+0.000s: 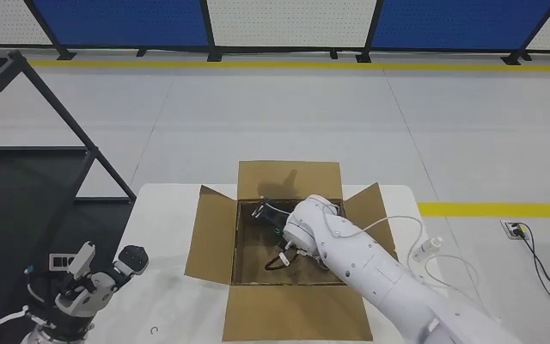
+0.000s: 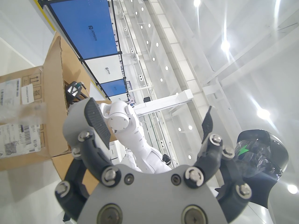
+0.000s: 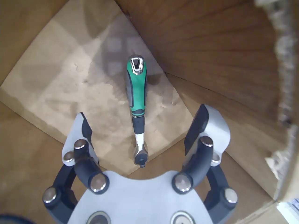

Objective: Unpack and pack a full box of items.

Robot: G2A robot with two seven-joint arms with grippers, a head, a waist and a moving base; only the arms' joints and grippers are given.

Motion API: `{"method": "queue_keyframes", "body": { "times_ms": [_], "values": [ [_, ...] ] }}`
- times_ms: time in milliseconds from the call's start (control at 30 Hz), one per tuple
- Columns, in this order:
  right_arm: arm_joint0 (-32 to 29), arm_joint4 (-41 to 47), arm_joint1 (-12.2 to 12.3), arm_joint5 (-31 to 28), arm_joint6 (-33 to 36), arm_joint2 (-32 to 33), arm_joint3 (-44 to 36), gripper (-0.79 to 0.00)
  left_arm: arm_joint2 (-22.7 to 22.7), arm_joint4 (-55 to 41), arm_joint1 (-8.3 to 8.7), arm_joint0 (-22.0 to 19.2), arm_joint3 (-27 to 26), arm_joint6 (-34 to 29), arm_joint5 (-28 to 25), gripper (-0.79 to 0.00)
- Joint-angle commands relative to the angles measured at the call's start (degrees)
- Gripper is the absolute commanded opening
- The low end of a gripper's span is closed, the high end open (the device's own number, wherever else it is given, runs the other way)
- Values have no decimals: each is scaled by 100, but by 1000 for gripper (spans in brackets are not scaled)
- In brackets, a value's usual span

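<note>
An open cardboard box [image 1: 215, 236] stands in the middle of the white table, all flaps folded out. My right arm [image 1: 344, 254] reaches down into it from the near right. On the box's floor [image 3: 70, 75] lies a ratchet wrench [image 3: 136, 89] with a green and grey handle, its steel head toward the wrist. My right gripper [image 3: 142, 114] hangs open just above it, one finger on each side of the wrench's neck, not touching. My left gripper [image 2: 150, 106] is open with nothing in it and points upward by the table's near left corner [image 1: 90, 271]. The box's labelled side [image 2: 28, 108] lies beside it.
A small clear bottle [image 1: 427, 248] lies on the table right of the box. A small ring-shaped piece [image 1: 154, 330] sits near the front edge. A black frame [image 1: 77, 146] stands to the left. The box walls [image 3: 210, 36] close in around the right gripper.
</note>
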Motion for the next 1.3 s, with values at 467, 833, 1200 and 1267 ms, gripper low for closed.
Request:
{"method": "queue_keyframes", "body": {
  "times_ms": [467,833,1200,1267],
  "values": [
    [-2923,-1754,1646,355,799,2857,-6106,0,219,151,8,-97,20,-8,45,0],
    [-5255,-2370,2034,500,310,5224,-8728,0,444,282,17,-202,15,-50,138,0],
    [-7257,-1669,2108,543,-1414,7381,-8728,0,823,589,33,-425,-99,-87,310,0],
    [-7652,-1436,2105,516,-1643,7757,-8728,0,878,634,34,-445,-121,-65,320,0]
  ]
}}
